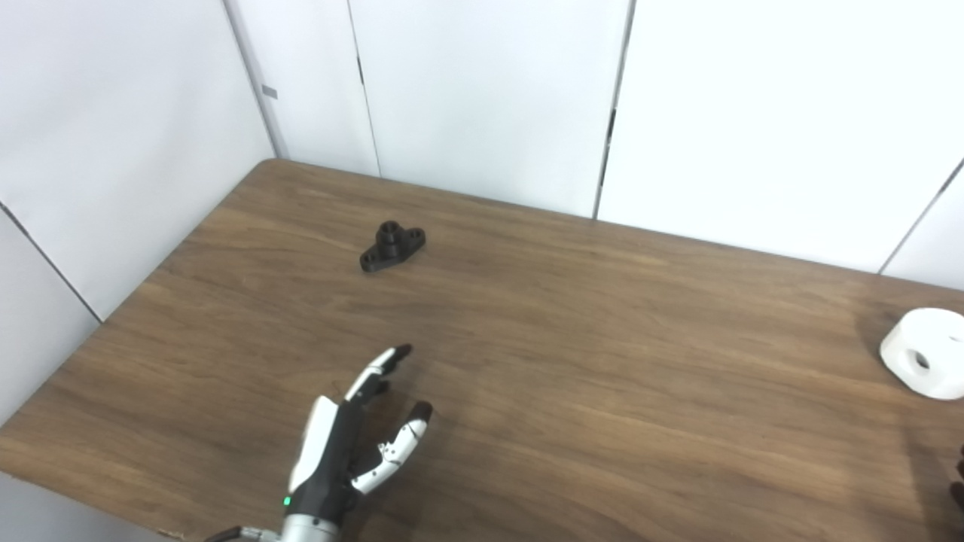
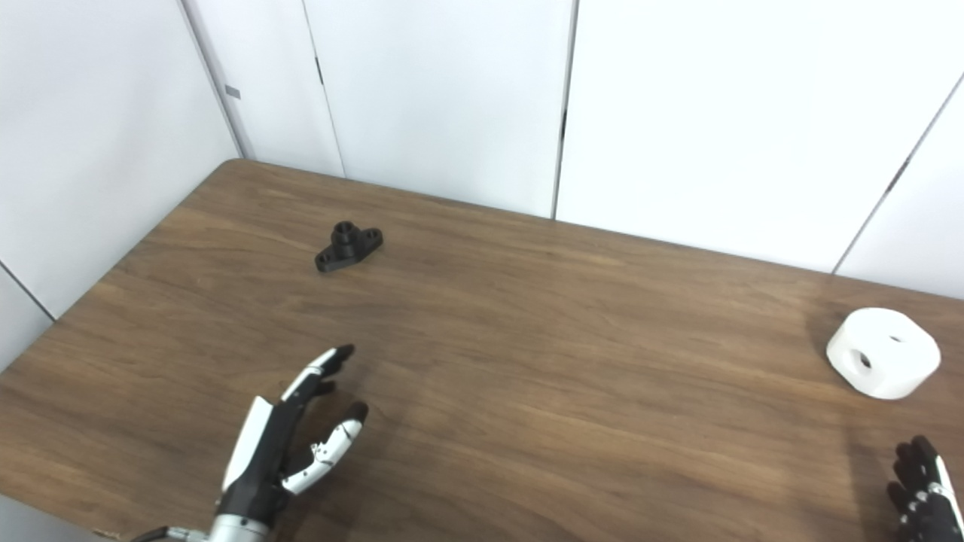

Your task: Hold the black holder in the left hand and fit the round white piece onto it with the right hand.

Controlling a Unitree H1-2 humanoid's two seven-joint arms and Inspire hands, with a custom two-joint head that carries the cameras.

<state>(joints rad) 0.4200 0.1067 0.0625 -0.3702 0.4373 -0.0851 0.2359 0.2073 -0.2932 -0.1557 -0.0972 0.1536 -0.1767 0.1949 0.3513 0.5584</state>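
The black holder (image 1: 392, 245) lies flat on the wooden table (image 1: 572, 354), towards its far left, with its short round boss pointing up. The round white piece (image 2: 883, 352) rests near the table's right edge, a hole showing in its side. My left hand (image 1: 350, 440) is open above the near left part of the table, fingers spread and pointing at the holder, a good way short of it. Only the dark fingertips of my right hand (image 2: 920, 489) show at the bottom right, fingers apart, nearer than the white piece and holding nothing.
White wall panels (image 1: 482, 98) close off the table at the back and left. The table's left edge (image 1: 128, 301) runs diagonally close to the holder. Bare wood lies between the two parts.
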